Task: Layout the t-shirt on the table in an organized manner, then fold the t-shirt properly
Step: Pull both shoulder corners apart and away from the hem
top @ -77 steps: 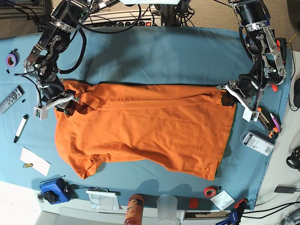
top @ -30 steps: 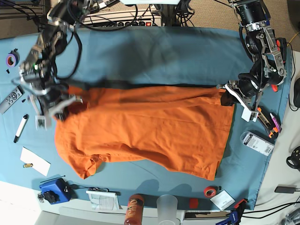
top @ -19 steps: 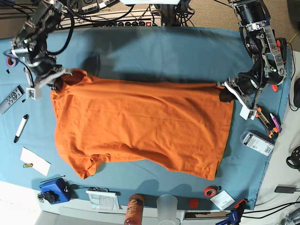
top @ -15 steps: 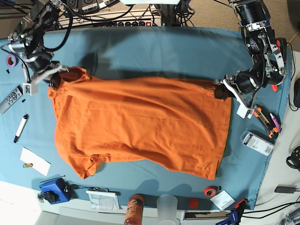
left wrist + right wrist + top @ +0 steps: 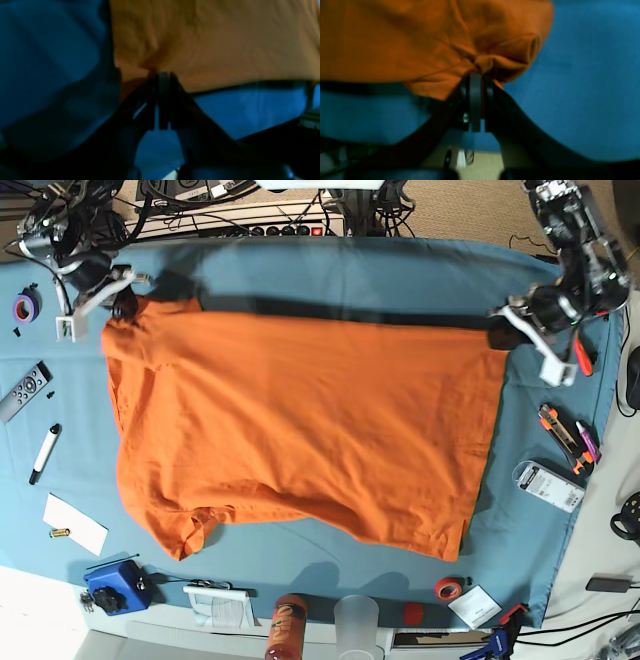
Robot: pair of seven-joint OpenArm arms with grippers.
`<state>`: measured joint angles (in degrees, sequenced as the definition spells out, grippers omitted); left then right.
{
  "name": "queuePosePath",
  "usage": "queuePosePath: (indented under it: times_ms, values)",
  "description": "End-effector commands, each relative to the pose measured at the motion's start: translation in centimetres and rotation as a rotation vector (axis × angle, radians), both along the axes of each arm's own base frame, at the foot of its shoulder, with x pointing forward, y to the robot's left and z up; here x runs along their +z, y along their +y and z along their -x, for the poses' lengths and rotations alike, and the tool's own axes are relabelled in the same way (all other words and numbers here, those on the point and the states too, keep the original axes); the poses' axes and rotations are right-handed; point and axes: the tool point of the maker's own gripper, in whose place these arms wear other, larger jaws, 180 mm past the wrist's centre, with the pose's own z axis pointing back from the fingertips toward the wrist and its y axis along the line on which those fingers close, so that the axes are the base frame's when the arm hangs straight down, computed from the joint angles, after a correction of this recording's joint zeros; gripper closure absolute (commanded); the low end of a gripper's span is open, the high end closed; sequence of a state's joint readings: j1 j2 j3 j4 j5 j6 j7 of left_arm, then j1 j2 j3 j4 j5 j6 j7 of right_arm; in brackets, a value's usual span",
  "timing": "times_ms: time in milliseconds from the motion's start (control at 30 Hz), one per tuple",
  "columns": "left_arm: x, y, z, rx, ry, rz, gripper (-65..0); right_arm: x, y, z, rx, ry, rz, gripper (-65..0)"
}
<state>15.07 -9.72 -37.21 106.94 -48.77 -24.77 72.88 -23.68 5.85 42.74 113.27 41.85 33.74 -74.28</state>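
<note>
While both claws stay clamped shut on cloth, the left claw [image 5: 160,75] pinches a hem corner and the right claw [image 5: 476,75] a bunched shoulder fold of the plain bright orange short-sleeved t-shirt [image 5: 300,430].

Change: in the base view both arms have pulled up toward the far edge since half a second ago. The held edge now runs taut between right claw [image 5: 112,298] and left claw [image 5: 505,332]; the fold-over seen earlier is gone and the body lies open.

Reading: layout nearly finished; near sleeve still crumpled, folding not begun.

Shirt spans the middle of the wide blue-teal cloth-covered worktop [image 5: 350,275], the held edge raised off it.

Room: little cloth left beyond the far edge. Edges crowded: grey remote [image 5: 24,390], white marker [image 5: 43,453], clear cup [image 5: 357,620].
</note>
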Motion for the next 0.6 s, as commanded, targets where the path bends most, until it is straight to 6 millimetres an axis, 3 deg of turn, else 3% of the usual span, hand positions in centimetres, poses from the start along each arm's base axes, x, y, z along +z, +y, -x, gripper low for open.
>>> queuePosePath:
  times_ms: [0, 300, 433, 567]
  values:
    - [0.9, 0.7, -0.2, 0.007, -0.035, -0.006, 0.0, 0.7, -0.3, 0.2, 0.015, -0.014, 0.018, 0.0]
    - [0.3, 3.2, 3.8, 0.097, 0.024, 0.028, 0.0, -0.1, -0.7, 3.6, 0.076, 0.095, 0.027, 0.0]
    - [0.6, 3.6, 4.9, 0.101, 0.018, 0.05, 0.0, 0.1, -0.9, 3.5, 0.078, 0.086, 0.032, 0.0]
    - [1.1, 3.2, 4.7, 0.098, -0.009, 0.081, 0.0, 0.7, -0.8, 2.5, 0.072, 0.023, 0.029, 0.0]
